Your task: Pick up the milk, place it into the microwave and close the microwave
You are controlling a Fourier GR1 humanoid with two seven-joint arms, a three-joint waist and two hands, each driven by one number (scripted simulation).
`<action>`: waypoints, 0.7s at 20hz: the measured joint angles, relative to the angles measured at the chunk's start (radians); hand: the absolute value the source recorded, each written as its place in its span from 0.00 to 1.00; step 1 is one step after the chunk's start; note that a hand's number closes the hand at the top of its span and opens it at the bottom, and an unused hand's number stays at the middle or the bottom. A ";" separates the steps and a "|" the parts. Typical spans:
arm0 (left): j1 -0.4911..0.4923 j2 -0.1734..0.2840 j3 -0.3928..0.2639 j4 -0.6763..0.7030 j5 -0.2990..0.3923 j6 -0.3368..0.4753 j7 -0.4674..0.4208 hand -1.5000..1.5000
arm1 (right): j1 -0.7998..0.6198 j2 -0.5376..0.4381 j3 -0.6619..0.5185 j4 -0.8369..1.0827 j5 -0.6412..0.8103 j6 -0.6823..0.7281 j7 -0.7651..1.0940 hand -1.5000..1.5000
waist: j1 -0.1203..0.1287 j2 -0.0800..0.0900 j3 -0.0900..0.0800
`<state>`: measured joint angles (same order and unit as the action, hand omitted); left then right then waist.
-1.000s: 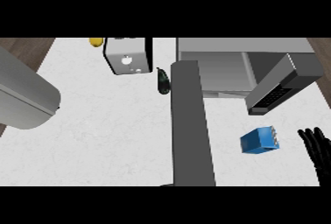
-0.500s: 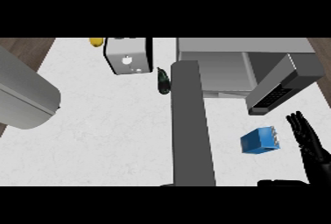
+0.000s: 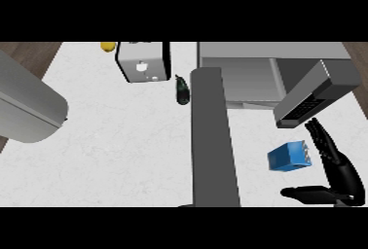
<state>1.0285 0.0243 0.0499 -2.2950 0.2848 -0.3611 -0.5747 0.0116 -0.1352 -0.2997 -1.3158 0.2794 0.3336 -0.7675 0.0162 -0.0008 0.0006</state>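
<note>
The milk [image 3: 289, 156], a small blue carton, stands on the white surface [image 3: 122, 155] just below the microwave's control panel. Past the panel, the microwave [image 3: 266, 73] shows its grey cavity with nothing in it. The right hand [image 3: 332, 163] sits just right of the milk, fingers [image 3: 318, 138] stretched straight and thumb [image 3: 307, 193] spread out below the carton; it is wide open and holds nothing, and I cannot tell whether the fingers touch the carton's side. The left hand does not show. The microwave door, a long grey bar [image 3: 212, 141] swung wide open, runs down the surface to the left of the milk.

Judging by this, the step in hand is the approach to grasp: the milk is not yet lifted. The next move calls for the hand to slide in so fingers and thumb bracket the carton, close round it, then lift clear and carry it up past the control panel into the cavity, minding the panel edge so close above the milk
</note>
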 measured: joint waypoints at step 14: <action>-0.013 -0.013 0.035 0.032 0.004 -0.043 -0.008 0.00 | -0.122 -0.040 0.024 0.401 0.108 -0.201 -0.219 0.00 | 0.000 -0.002 -0.003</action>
<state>1.0159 0.0112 0.0851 -2.2630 0.2885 -0.4039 -0.5825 -0.1104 -0.1750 -0.2753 -0.9151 0.3870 0.1324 -0.9866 0.0165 -0.0027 -0.0029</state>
